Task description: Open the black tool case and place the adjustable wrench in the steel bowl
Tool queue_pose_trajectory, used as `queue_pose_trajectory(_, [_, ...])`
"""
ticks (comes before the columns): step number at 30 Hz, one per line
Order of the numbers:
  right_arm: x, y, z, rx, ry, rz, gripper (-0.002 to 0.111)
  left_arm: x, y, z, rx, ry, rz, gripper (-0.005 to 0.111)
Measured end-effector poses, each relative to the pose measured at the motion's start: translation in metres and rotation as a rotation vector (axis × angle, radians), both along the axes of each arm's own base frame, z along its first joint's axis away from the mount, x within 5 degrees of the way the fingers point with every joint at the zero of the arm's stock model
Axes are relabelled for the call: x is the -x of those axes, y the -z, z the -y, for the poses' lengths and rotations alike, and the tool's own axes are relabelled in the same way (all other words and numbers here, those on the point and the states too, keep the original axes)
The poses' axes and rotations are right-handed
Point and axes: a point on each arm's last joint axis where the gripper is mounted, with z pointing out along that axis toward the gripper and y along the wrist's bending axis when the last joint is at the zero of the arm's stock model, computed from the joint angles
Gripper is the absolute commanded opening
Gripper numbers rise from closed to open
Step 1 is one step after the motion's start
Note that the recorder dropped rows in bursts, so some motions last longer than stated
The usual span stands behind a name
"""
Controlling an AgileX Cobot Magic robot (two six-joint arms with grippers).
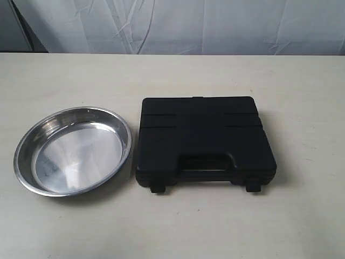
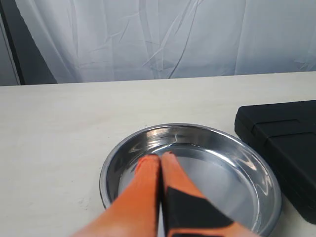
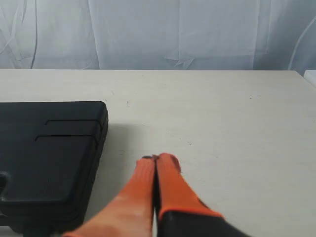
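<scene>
The black tool case (image 1: 204,141) lies closed on the pale table, handle slot and two latches toward the near edge. Left of it sits the steel bowl (image 1: 73,150), with nothing in it. The adjustable wrench is hidden. Neither gripper shows in the exterior view. In the left wrist view my left gripper (image 2: 159,157) hangs over the steel bowl (image 2: 232,148), orange fingers pressed together and holding nothing; the case (image 2: 286,143) is beside the bowl. In the right wrist view my right gripper (image 3: 157,158) is shut and empty above bare table, beside the case (image 3: 47,148).
A white cloth backdrop (image 1: 178,24) hangs behind the table's far edge. Bare tabletop (image 1: 302,97) surrounds the case and bowl on all sides. The table's right edge (image 3: 308,79) shows in the right wrist view.
</scene>
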Motion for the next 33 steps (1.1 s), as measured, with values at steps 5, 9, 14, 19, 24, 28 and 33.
queue_pose_trajectory(5, [0.000, 0.000, 0.000, 0.000, 0.000, 0.000, -0.001, 0.000, 0.000, 0.000, 0.000, 0.000, 0.000, 0.000])
queue_pose_trajectory(9, [0.000, 0.000, 0.000, 0.000, 0.000, 0.000, -0.001, 0.000, 0.000, 0.000, 0.000, 0.000, 0.000, 0.000])
queue_pose_trajectory(14, [0.000, 0.000, 0.000, -0.002, 0.000, 0.000, -0.001, 0.000, 0.000, 0.000, 0.000, 0.000, 0.000, 0.000])
queue_pose_trajectory(19, [-0.001, -0.005, 0.000, -0.011, 0.002, 0.056, -0.001, 0.000, 0.000, 0.000, 0.000, 0.000, 0.000, 0.000])
queue_pose_trajectory(24, [-0.002, -0.024, 0.000, -0.174, 0.022, 0.264, -0.001, 0.000, 0.000, 0.000, 0.000, 0.000, 0.000, 0.000])
queue_pose_trajectory(28, [-0.001, -0.036, 0.006, -0.564, 0.081, 0.392, -0.001, 0.000, 0.000, 0.000, 0.000, 0.000, 0.000, 0.000])
queue_pose_trajectory(33, [-0.001, -0.035, 0.007, -0.841, 0.111, 0.379, -0.001, 0.000, 0.000, 0.000, 0.000, 0.000, 0.000, 0.000])
